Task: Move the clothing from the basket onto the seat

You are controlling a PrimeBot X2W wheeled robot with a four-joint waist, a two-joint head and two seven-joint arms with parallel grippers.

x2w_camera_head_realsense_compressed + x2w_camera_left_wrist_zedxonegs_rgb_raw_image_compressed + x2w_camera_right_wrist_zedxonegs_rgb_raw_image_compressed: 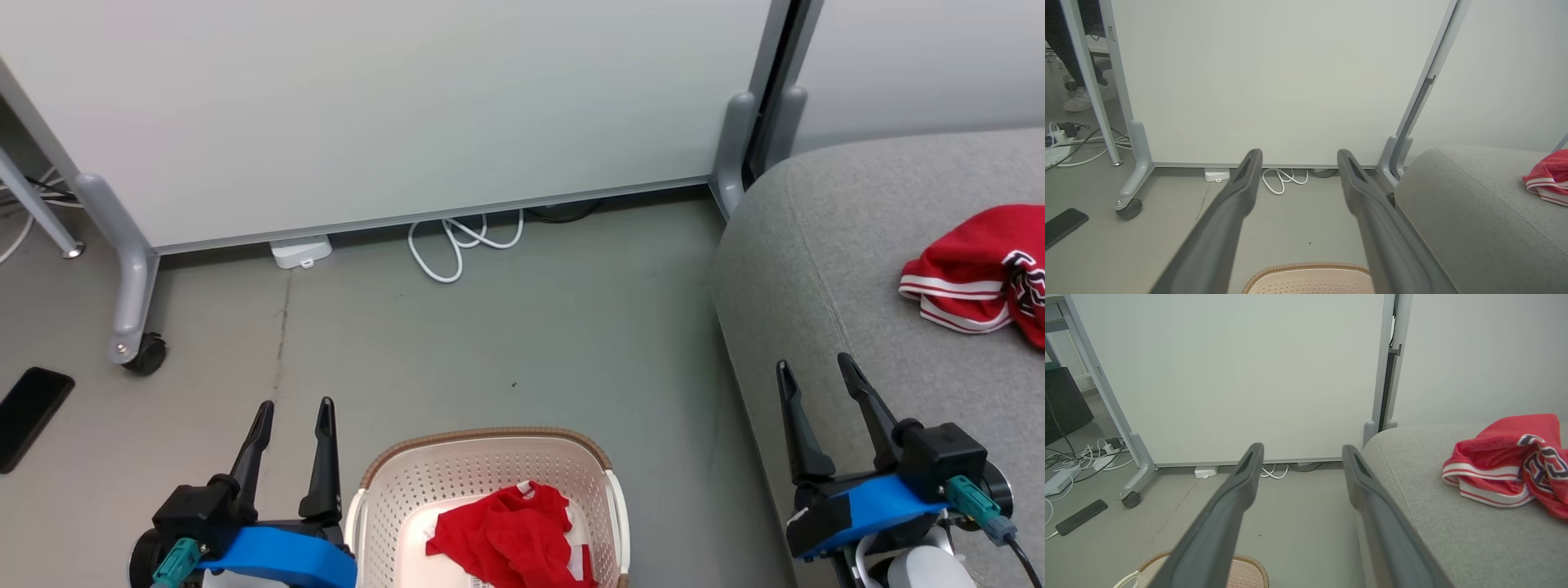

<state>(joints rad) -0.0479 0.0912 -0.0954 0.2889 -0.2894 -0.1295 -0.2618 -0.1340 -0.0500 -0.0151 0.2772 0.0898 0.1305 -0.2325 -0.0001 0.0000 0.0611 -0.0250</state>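
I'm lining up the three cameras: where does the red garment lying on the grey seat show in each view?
Head view: the red garment at the right edge, mid-height, on the seat.
Left wrist view: far right edge, cut off.
Right wrist view: right side, mid-height.
Shared landmark: the white cable loop below the partition.

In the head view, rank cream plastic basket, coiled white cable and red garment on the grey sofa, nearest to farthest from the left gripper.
1. Cream perforated basket, right beside the left gripper.
2. Coiled white cable, ahead by the partition.
3. Red garment, far right on the grey seat.
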